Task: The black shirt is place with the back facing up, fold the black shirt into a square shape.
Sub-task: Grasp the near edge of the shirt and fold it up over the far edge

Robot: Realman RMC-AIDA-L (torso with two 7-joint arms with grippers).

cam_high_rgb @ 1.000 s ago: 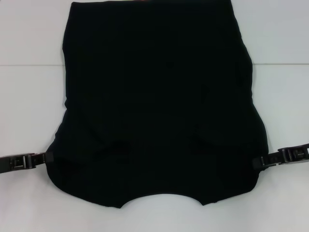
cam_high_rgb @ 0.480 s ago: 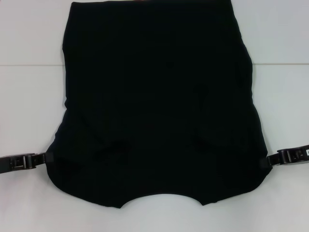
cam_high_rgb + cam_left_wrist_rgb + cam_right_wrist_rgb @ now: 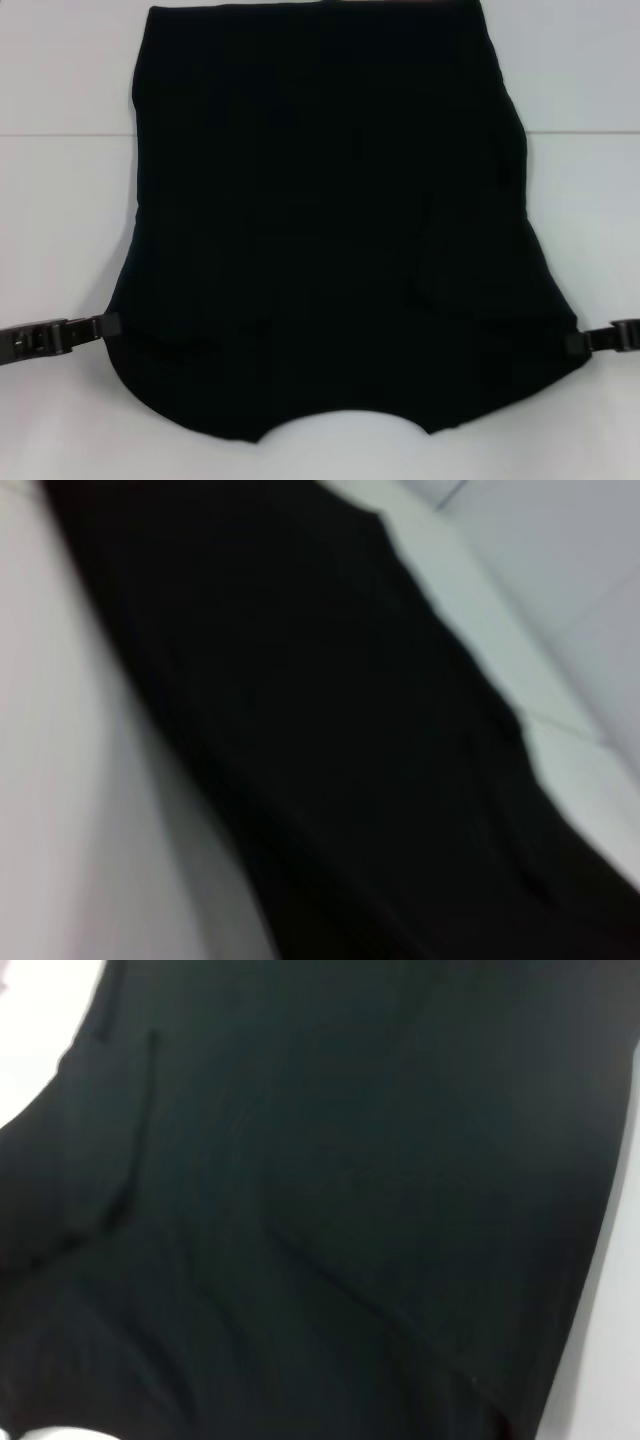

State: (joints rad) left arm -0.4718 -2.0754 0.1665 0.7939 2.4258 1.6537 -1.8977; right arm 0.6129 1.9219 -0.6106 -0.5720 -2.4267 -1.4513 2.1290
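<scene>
Both tools (image 3: 108, 325) (image 3: 575, 340) at black shirt's (image 3: 330, 220) edges

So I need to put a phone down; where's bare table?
Bare white table flanks the large black soft-fabric shirt on both sides, past the left pincer and the right pincer. Crowded: the middle, and both shirt corners at the pincers.

We cannot see the shirt's (image 3: 330, 220) far hem, cut off; both wrist views blur its fabric
</scene>
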